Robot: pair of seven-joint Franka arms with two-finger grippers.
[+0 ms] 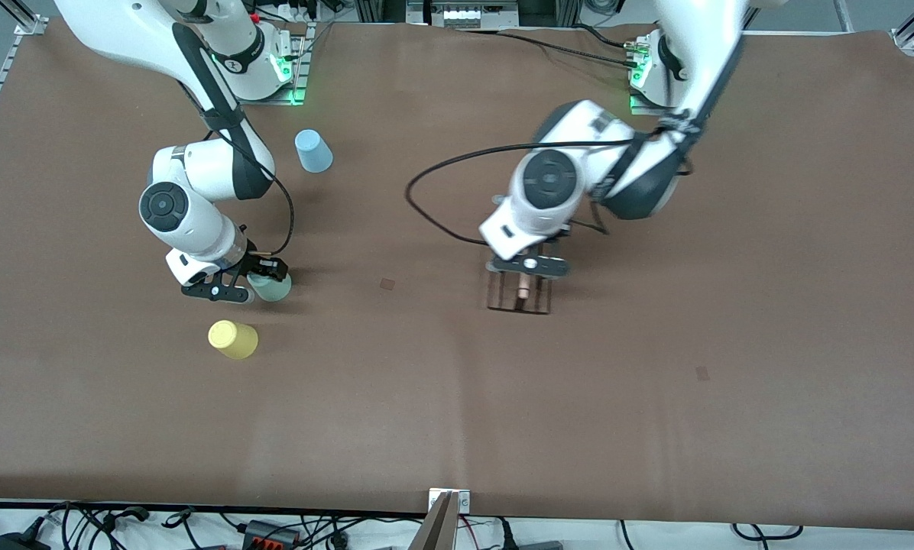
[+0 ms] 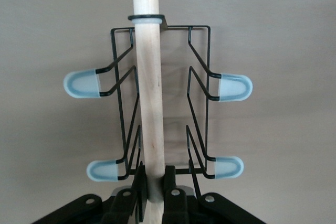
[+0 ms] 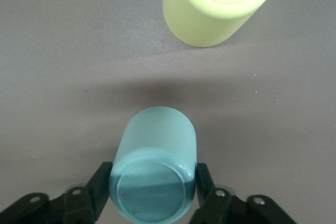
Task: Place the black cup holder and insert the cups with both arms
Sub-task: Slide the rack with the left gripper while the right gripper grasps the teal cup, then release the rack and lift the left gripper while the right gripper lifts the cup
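Left wrist view: the left gripper [image 2: 153, 190] clamps the wooden rod of the black wire cup holder [image 2: 157, 108] at mid-table. The right gripper [image 3: 152, 190] is closing on the mint green plastic cup [image 3: 155, 174], beside the yellow plastic cup [image 1: 233, 339]. Next: stand the holder upright, then bring the cup to a peg.

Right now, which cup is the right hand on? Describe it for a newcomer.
Find the right arm's end of the brown table. The right hand is closing on the mint green cup, which sits between the yellow cup and the light blue cup.
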